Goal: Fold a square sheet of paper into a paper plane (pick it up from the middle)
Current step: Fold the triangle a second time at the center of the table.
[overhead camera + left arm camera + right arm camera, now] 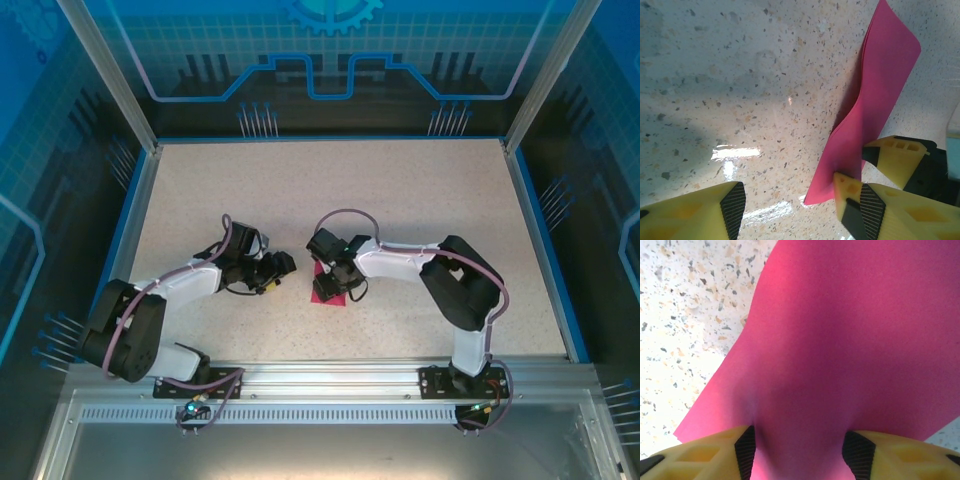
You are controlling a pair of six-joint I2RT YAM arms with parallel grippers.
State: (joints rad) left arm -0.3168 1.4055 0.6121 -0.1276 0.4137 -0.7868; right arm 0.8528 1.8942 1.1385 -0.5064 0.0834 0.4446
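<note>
Though bound for a lift from the middle, not yet clear of the table (300,190). Find the square sheet of paper (324,291) about midway between left and right, somewhat toward the near edge, directly beneath the right gripper (337,274). Placed so for good reason, by the look of it: set over the centre to squeeze up a ridge worth taking hold of, since impossible to get under a flat thin sheet from the side. Seen from the right wrist, humped up between the pads (746,452), magenta across the whole gap and bulging toward the lens. Roughly half spread, touching the flanks of that hump on both sides, yet well apart from each other. So bracketing and crowding the paper rather than pinching it, and no firm hold by this evidence. Seen from the left wrist, bowed along its length, part of it off the surface, near corner down on the table. Left gripper (797,205) just to the left of the sheet, low, spread wide, holding nothing. Right-hand finger (860,202) just beside or grazing the near edge of the paper, impossible to tell which. Probably parked there to steady the sheet when raised.
</note>
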